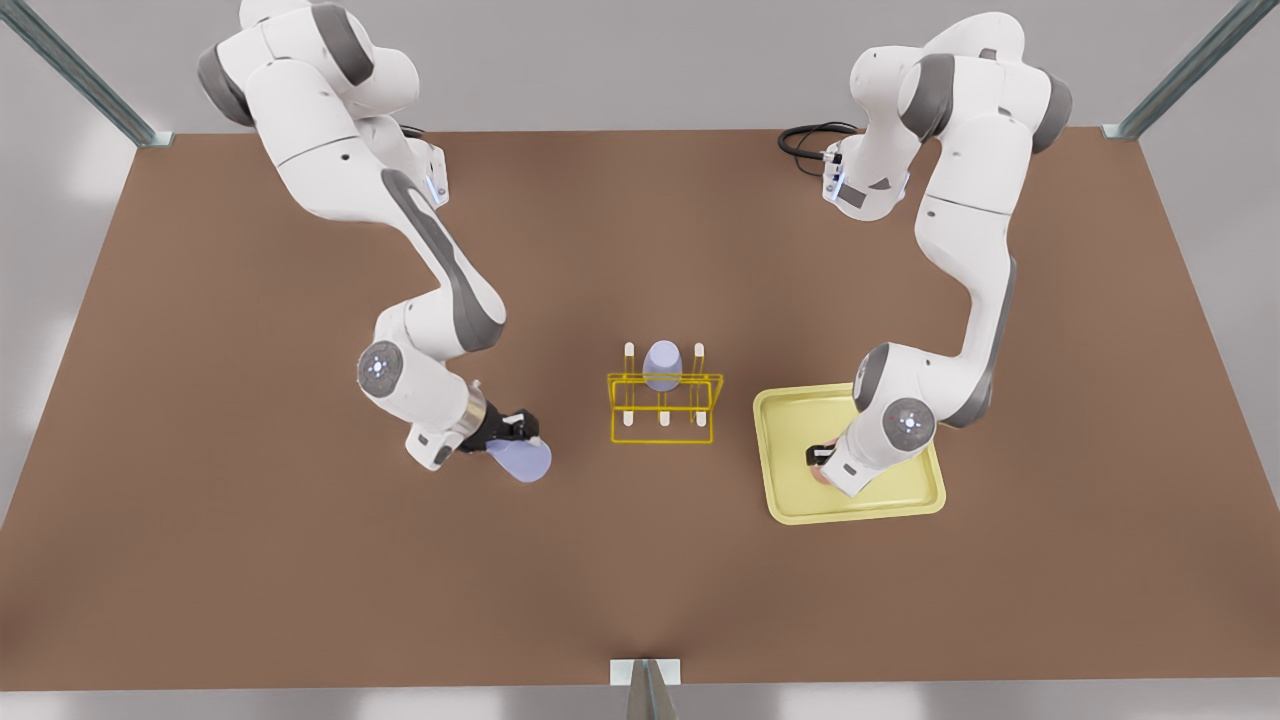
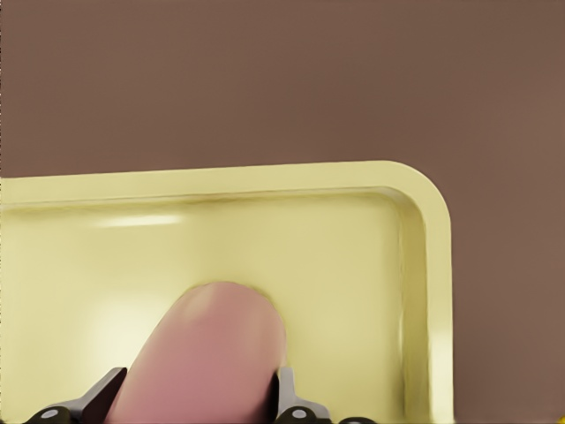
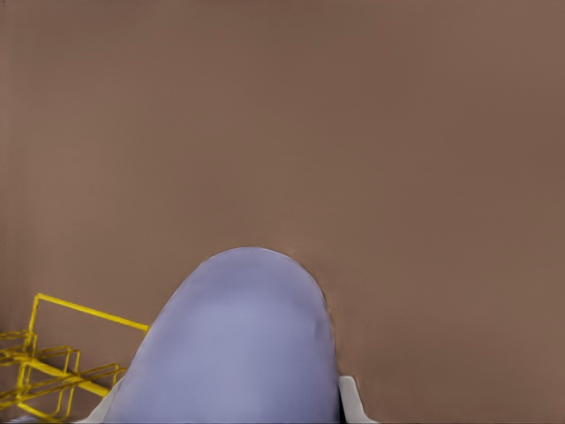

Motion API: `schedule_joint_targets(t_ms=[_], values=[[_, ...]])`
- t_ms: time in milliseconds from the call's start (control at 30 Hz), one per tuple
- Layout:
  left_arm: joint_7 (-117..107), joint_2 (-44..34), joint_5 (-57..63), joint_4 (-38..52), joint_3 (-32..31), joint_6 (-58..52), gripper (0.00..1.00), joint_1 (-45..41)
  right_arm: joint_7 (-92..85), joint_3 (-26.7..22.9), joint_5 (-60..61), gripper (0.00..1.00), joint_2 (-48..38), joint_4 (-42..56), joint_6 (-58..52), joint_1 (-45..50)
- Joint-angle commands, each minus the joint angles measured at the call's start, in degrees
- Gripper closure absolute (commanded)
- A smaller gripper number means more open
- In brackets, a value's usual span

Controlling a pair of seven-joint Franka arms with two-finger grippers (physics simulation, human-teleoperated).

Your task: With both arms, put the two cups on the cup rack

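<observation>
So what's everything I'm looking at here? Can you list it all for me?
lavender cup on the rack: one, lavender, sitting over a peg at the back of the rack.
held lavender cup: one, lavender, tilted in the right gripper, on the front view's left of the rack.
pink cup: one, pale pink, over the tray, between the left gripper's fingers.
cup rack: one, bright yellow wire with white pegs, mid-table.
tray: one, pale yellow, on the front view's right of the rack.
table: one, brown.
right gripper: black, shut on the held lavender cup.
left gripper: black, over the tray, shut on the pink cup.
</observation>
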Motion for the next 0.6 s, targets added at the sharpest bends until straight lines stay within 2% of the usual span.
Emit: schedule_joint_targets(t_ms=[0, 67, 167, 300, 400, 567], values=[[-0.38, 0.15, -0.15, 1.0, -0.06, -3.09, 0.18, -0.13, 5.47, 1.37, 1.04, 0.21, -0.13, 0.35, -0.48, 0.06], [-0.64, -0.11, -0.76, 1.27, -0.06, -5.11, 0.18, -0.22, 5.47, 3.39, 2.36, 0.21, -0.57, 1.06, -0.48, 0.06], [-4.77, -0.11, -2.87, 9.0, -2.17, -14.95, 0.18, -0.66, 5.47, 5.23, 2.53, 0.21, -1.01, 1.14, -0.31, 0.14], [-14.26, 0.06, -2.79, 14.53, -5.59, -21.63, 0.18, -1.62, 5.39, 6.2, 3.23, 0.21, -0.66, 2.37, -0.31, 0.41], [-19.71, 0.07, -2.96, 18.14, -7.7, -25.59, 0.18, -1.71, 5.38, 6.55, 3.32, 0.21, -0.04, 3.25, 0.31, 1.55], [-26.57, 0.33, -3.75, 20.07, -11.48, -26.03, 0.18, -1.71, 5.21, 6.55, 3.24, 0.21, 1.72, 3.78, 1.54, 3.57]])
